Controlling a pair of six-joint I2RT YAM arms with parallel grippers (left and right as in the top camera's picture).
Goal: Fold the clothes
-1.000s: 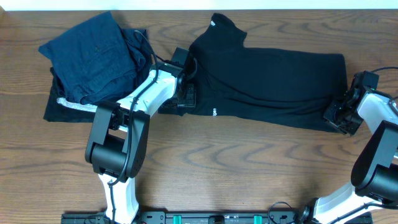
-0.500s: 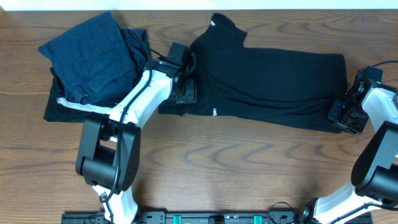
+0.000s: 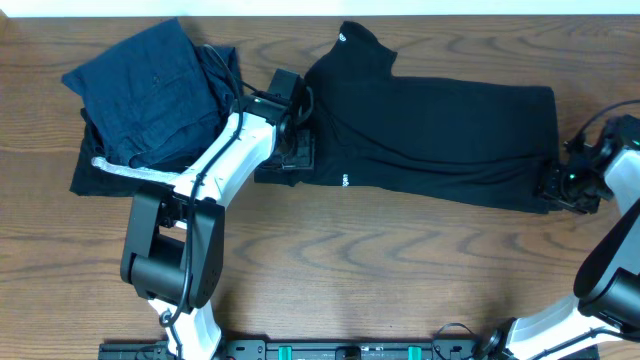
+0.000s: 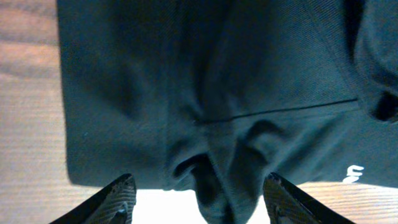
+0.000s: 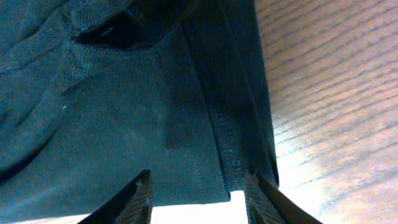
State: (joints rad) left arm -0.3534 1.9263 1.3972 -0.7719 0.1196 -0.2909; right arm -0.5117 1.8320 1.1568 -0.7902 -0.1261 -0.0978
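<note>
The black top (image 3: pixel 440 130) lies flat across the back of the table, its high collar (image 3: pixel 355 40) at the back and a small white logo (image 3: pixel 346 181) on its front edge. My left gripper (image 3: pixel 298 152) sits at the top's left edge. In the left wrist view its jaws (image 4: pixel 199 202) are wide open with a bunched fold of the black fabric (image 4: pixel 205 81) between them. My right gripper (image 3: pixel 556 186) is at the top's front right corner. In the right wrist view its jaws (image 5: pixel 199 199) are open around the hemmed corner (image 5: pixel 124 106).
A pile of navy blue folded garments (image 3: pixel 150 90) sits at the back left, close to my left arm. It lies on a black folded piece with a white stripe (image 3: pixel 120 172). Bare wooden table (image 3: pixel 380 260) stretches along the front.
My right gripper has drawn back to the right, to the very corner of the top. My left arm lifted slightly, then stayed still. The top has not moved.
</note>
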